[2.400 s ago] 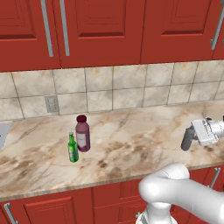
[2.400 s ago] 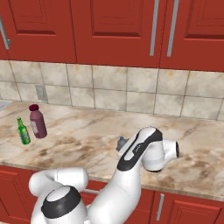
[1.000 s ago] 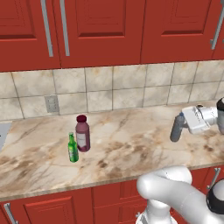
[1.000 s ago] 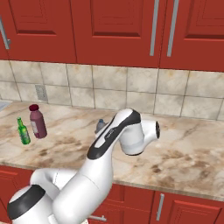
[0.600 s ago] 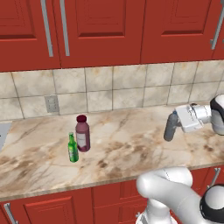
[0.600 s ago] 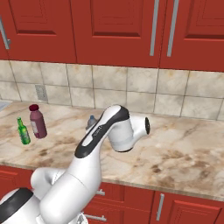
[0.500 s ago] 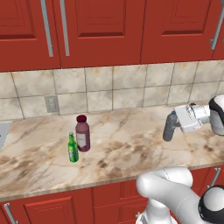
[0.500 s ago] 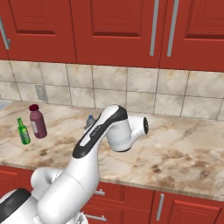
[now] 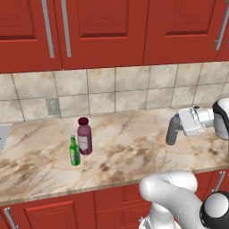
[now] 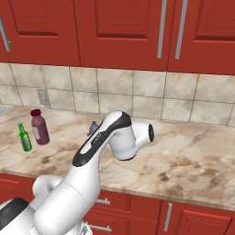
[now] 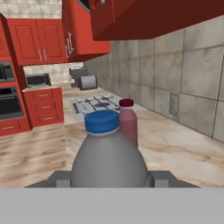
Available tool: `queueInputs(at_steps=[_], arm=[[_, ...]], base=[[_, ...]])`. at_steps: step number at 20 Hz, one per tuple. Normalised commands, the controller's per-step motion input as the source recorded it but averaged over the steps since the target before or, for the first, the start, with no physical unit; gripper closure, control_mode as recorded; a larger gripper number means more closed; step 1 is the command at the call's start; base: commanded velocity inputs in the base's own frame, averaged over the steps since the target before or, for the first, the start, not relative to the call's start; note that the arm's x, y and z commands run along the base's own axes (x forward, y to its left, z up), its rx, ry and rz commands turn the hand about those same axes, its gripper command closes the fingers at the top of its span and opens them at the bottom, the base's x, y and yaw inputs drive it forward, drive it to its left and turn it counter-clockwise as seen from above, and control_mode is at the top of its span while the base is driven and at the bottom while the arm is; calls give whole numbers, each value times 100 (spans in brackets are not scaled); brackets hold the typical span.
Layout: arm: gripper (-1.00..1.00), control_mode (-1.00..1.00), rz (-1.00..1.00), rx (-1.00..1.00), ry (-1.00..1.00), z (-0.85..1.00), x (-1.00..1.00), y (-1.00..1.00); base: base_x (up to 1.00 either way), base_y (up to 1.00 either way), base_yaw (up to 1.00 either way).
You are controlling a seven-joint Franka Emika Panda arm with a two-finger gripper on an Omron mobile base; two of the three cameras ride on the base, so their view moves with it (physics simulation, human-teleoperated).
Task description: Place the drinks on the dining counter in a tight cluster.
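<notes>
We carry the slim grey bottle (image 9: 171, 132) pinched in our gripper (image 11: 108, 177) above the marbled counter (image 9: 129, 154), well right of the maroon juice bottle (image 9: 84, 136); overshooting risks toppling it.

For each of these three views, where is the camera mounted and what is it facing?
Left base view: behind the arm's left, looking down at the counter; the arm rises lower right, gripper gripping the grey bottle.
Right base view: behind its right; the arm covers most of that bottle.
Hand view: along the grey bottle toward the maroon bottle.
Both base views share the maroon bottle and green bottle.
</notes>
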Motion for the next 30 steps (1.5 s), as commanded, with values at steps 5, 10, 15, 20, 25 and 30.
queueInputs(at_steps=[5,10,15,20,25,30], arm=[[100,100,0,0,0,0,0,0],[100,100,0,0,0,0,0,0],[100,100,0,0,0,0,0,0],[100,100,0,0,0,0,0,0],[100,100,0,0,0,0,0,0],[100,100,0,0,0,0,0,0]], base=[[-50,3,0],[-49,11,13],[-28,13,65],[-6,9,99],[-4,6,100],[-1,6,99]])
